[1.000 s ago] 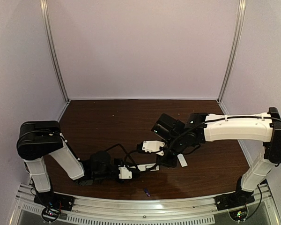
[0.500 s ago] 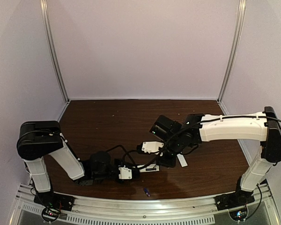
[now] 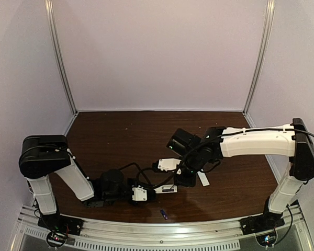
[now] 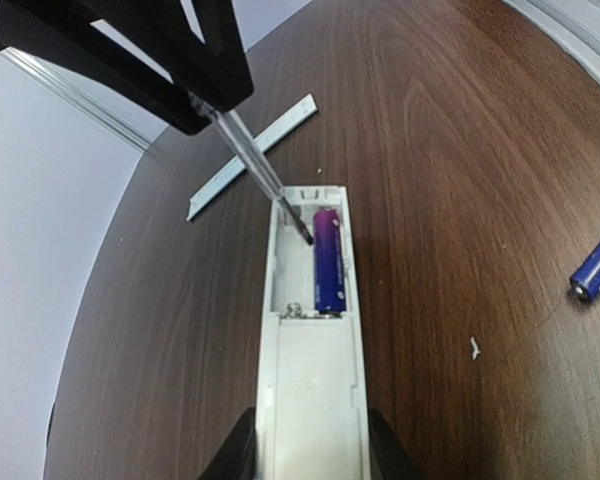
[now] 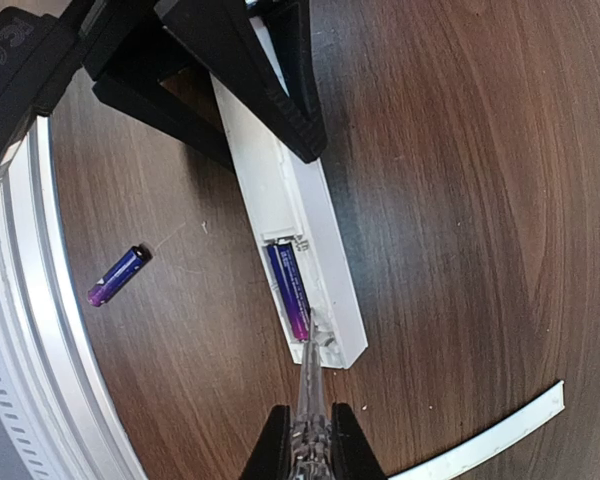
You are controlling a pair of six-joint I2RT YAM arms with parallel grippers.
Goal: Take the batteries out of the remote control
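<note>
1. The left gripper (image 4: pixel 310 448) clamps the remote control (image 4: pixel 310 350) by its closed end. Its jaws press on both long sides and pin the white bar flat on the dark wood table (image 4: pixel 460 120), in the near middle of the scene.
2. The right gripper (image 5: pixel 308 438) is closed on a slim clear-handled screwdriver (image 5: pixel 310 395), which reaches in from the far right. The metal tip is down inside the open battery bay, at or just beside the end of the second battery (image 4: pixel 328 262). Whether it actually touches cannot be told.
3. That blue-purple cell lies in the near-side slot of the bay, and the slot beside it is empty.
4. The loose battery (image 4: pixel 598 264) lies alone on the wood, well apart from the remote and toward the near edge of the table.
5. The flat white cover strip (image 4: pixel 250 158) rests on the table just beyond the remote's open end, to its right and out of the way.
6. Judging by this layout, the job is past its halfway mark, and the step in hand is prying out the last cell.
7. The next move calls for working the tip under or against the cell's end and levering it upward while the left jaws hold the body firm. A slip of the tip could scrape the bay, and a freed cell is round and likely to roll.
</note>
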